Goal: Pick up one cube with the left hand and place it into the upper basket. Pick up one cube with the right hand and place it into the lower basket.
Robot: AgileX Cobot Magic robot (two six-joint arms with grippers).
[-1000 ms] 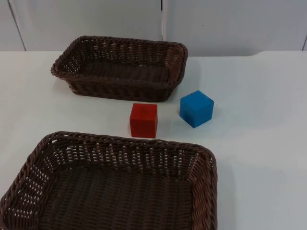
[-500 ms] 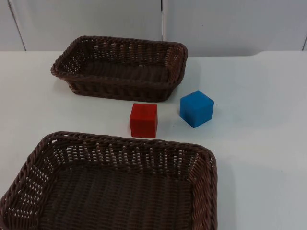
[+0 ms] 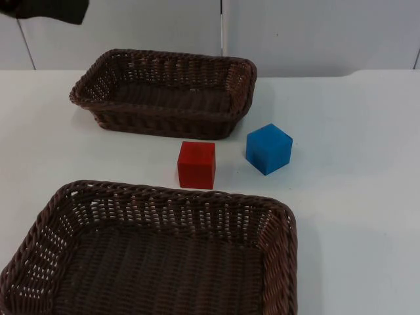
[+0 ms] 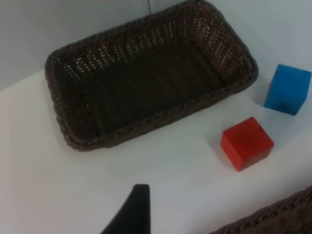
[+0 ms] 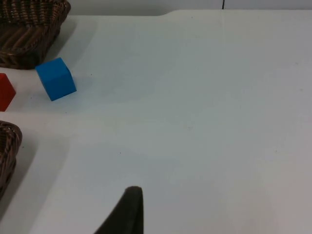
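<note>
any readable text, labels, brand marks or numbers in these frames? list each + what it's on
None readable.
red cube: plain faces, no marking.
blue cube: plain faces, no marking.
upper basket and lower basket: bare brown wicker, no tag.
table and partition wall: no print or sign.

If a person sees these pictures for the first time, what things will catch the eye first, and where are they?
The eye goes first to two bright cubes on the white table: a red cube and a blue cube to its right, apart from each other. They lie between two dark wicker baskets, the upper basket near the wall and the lower basket at the near edge. Neither basket holds anything.
</note>
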